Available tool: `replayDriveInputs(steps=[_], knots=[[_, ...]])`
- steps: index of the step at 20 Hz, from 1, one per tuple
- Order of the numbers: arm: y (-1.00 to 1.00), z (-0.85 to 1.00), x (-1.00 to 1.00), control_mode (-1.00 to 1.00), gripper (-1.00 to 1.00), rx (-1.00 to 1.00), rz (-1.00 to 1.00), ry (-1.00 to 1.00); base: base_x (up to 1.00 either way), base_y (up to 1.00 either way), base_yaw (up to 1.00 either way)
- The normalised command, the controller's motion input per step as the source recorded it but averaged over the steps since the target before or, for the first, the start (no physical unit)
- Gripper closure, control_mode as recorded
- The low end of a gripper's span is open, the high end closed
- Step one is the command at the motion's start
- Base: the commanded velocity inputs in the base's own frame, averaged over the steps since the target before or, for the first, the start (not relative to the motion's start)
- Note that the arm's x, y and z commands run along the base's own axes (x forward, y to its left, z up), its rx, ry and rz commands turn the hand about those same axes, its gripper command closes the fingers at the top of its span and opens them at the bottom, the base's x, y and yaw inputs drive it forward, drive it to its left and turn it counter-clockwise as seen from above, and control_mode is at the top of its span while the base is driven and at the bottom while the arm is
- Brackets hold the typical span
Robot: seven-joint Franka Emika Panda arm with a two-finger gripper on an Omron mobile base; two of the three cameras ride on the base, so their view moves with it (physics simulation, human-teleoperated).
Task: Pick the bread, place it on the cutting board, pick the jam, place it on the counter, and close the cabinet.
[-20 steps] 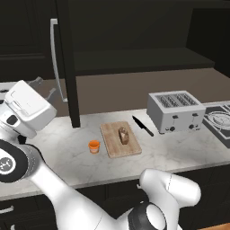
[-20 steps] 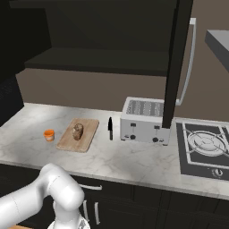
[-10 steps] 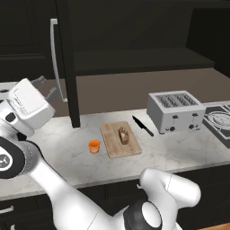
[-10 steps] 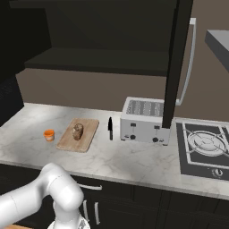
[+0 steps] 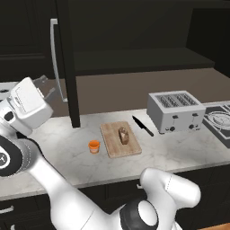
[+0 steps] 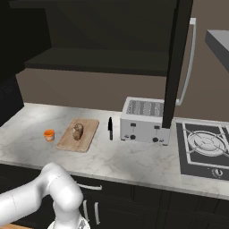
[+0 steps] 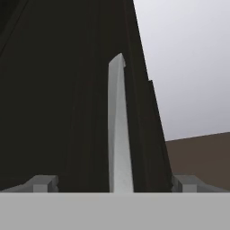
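Cabinet door, dark and near-black with a long vertical silver bar handle (image 5: 55,63), stands swung out edge-on at the left of the left base view; closing it looks like the step left. The tool (image 5: 45,85) sits just left of that handle, fingers spread wide, gripping nothing. In the hand view the handle (image 7: 119,130) runs straight up between the two finger tips, long axis along the view, very near; contact can't be told. So the door lies directly ahead of the tool, and a push on it should swing it shut.

Further right on the white-grey marbled worktop (image 5: 179,148): small squat orange jam jar (image 5: 94,146), set down just left of the rectangular light-brown wooden cutting board (image 5: 120,139), not touching it. Small brown bread piece (image 5: 123,134) lies on the board. Both placements look done.

Right of the board, a black-handled knife (image 5: 143,126), then a silver toaster (image 5: 175,111), then the stove burner (image 5: 220,117) at the far edge. All sit below the door's sweep; nothing seems to block it.
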Motion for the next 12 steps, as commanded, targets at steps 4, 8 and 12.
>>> replayDriveInputs(steps=[4,8,12], knots=[[-0.05,0.00,0.00,-1.00,-1.00,0.00,-0.02,0.00,0.00,0.00,0.00],[-0.08,0.00,0.00,-1.00,-1.00,0.00,0.00,0.00,0.00,0.00,0.00],[-0.10,0.00,0.00,-1.00,-1.00,0.00,0.00,0.00,0.00,0.00,0.00]])
